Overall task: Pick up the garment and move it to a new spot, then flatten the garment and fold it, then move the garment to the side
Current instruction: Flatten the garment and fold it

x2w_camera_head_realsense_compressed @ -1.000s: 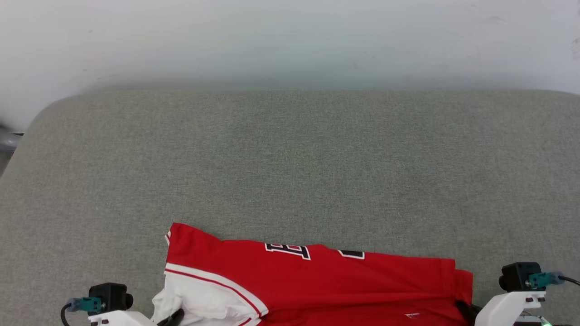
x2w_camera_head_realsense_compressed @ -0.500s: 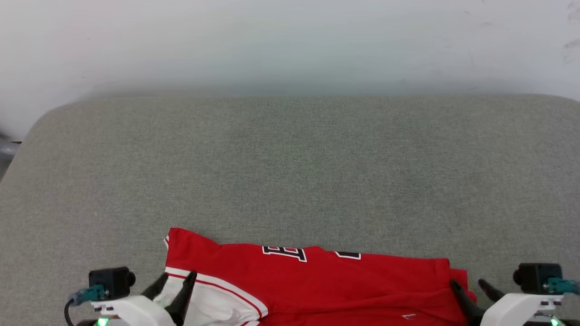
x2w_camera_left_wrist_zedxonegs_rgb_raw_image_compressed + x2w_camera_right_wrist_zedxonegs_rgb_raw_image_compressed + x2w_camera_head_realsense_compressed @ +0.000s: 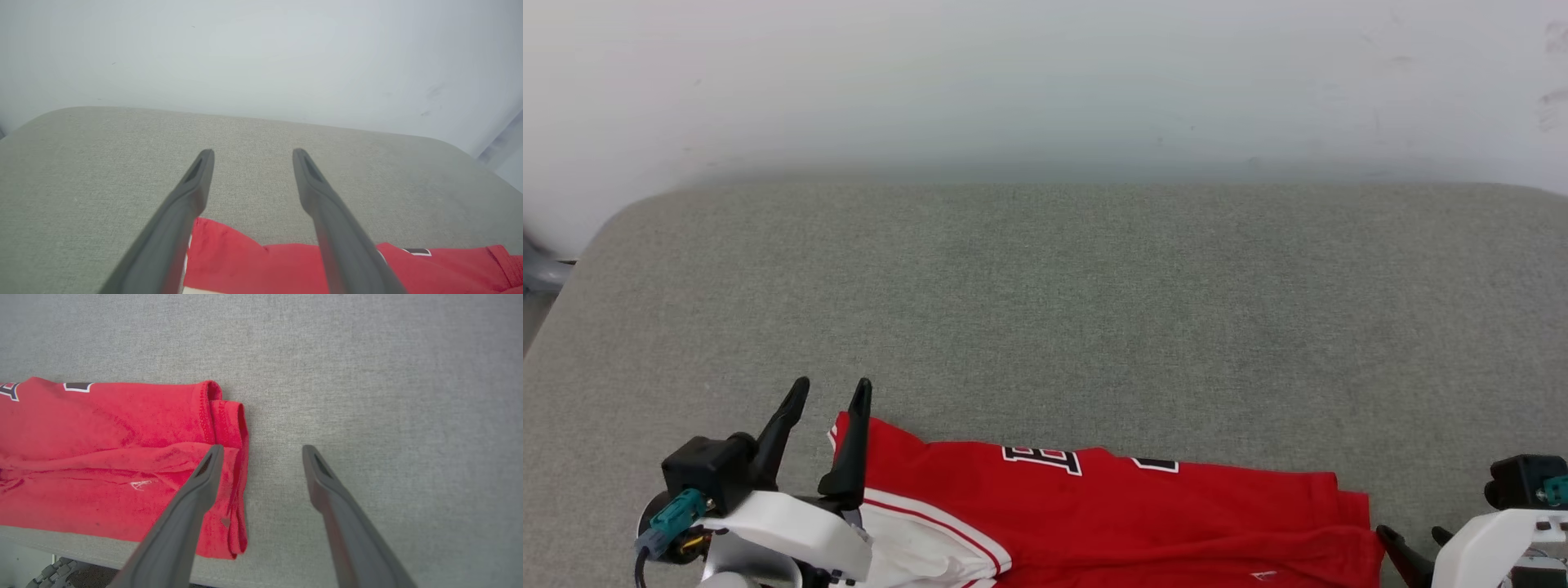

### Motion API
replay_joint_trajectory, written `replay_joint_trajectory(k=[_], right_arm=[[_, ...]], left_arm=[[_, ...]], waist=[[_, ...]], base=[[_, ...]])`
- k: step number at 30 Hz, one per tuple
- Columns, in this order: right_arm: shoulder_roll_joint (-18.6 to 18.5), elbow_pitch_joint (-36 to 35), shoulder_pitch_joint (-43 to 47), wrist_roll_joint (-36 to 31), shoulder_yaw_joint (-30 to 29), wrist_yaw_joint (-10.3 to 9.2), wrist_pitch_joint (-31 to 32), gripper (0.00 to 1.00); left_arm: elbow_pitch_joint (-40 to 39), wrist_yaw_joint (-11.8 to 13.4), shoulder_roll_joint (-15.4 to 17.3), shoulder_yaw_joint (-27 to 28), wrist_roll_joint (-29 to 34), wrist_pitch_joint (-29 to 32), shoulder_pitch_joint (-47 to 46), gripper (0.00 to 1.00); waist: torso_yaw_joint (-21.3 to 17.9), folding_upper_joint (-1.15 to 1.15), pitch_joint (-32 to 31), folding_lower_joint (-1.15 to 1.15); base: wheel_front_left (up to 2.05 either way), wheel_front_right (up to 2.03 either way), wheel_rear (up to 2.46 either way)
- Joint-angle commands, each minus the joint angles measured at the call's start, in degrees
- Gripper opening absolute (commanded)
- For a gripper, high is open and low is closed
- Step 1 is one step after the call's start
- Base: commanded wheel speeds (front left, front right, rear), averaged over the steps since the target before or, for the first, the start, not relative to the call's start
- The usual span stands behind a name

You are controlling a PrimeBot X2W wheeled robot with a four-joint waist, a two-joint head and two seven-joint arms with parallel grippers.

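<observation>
Jersey (image 3: 1135,514), lying as a red band along the near edge of the tabletop (image 3: 1045,286), looks light, limp and slippery, probably best pinched at both ends, where left claw (image 3: 832,384) and right claw (image 3: 1413,535) gape empty.

We see the garment (image 3: 1135,514), a bright red sleeveless jersey, lying folded into a long band along the near edge of the grey fabric-covered worktop (image 3: 1045,310), its length running left to right. At its left end we make out white trim with a thin red stripe and the white inside turned up, while black letters outlined in white peek over the far fold. At its right end the stitched red hem is doubled over itself, and a small white mark shows on the top layer.
</observation>
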Motion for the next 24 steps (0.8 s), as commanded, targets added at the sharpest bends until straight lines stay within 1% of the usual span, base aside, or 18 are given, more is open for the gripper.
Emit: replay_joint_trajectory(k=[1,3,9,17,18,19,21,24], right_arm=[[0.25,0.34,-0.42,-0.23,0.62,-0.02,1.58,1.00],[0.70,1.03,-0.56,-0.20,1.06,-0.03,1.86,1.00],[2.06,4.59,-0.84,0.73,2.50,-0.02,2.16,1.00],[3.73,10.15,-1.11,2.29,4.47,-0.02,3.81,0.99],[3.93,10.76,-1.28,2.61,4.76,-0.01,4.23,0.38],[4.17,11.23,-1.38,2.90,5.02,-0.01,4.76,0.00],[4.26,11.25,-1.67,3.14,5.40,0.05,4.71,0.00],[3.38,10.16,-2.25,3.27,5.34,-0.02,4.09,0.00]], left_arm=[[-1.94,-0.86,-2.49,2.60,4.65,-0.36,-0.57,1.00],[-2.86,-1.56,-4.01,4.22,7.93,-0.37,0.26,1.00],[-3.65,-4.22,-7.88,7.48,14.03,-0.34,1.88,1.00],[-2.79,-7.48,-11.49,10.19,18.06,-0.35,2.76,1.00],[-2.39,-7.92,-11.87,10.31,18.37,-0.34,2.66,1.00],[-2.17,-8.29,-12.22,10.51,18.72,-0.35,2.45,1.00],[-1.59,-9.19,-12.67,10.93,19.42,-0.35,2.13,1.00],[-0.70,-10.10,-13.02,11.71,20.45,-0.36,2.53,1.00]], waist=[[0.89,0.00,0.59,0.00],[1.47,0.00,1.02,0.00],[3.09,0.00,2.34,0.00],[4.37,0.00,4.84,0.00],[4.48,0.00,5.11,0.00],[4.55,0.00,5.22,0.00],[4.68,0.00,5.27,0.00],[4.61,0.00,4.61,0.00]], base=[[0.00,0.00,0.00],[0.00,0.00,0.00],[0.00,0.00,0.00],[0.00,0.00,0.00],[0.00,0.00,0.00],[0.00,0.00,0.00],[0.00,0.00,0.00],[0.00,0.00,0.00]])
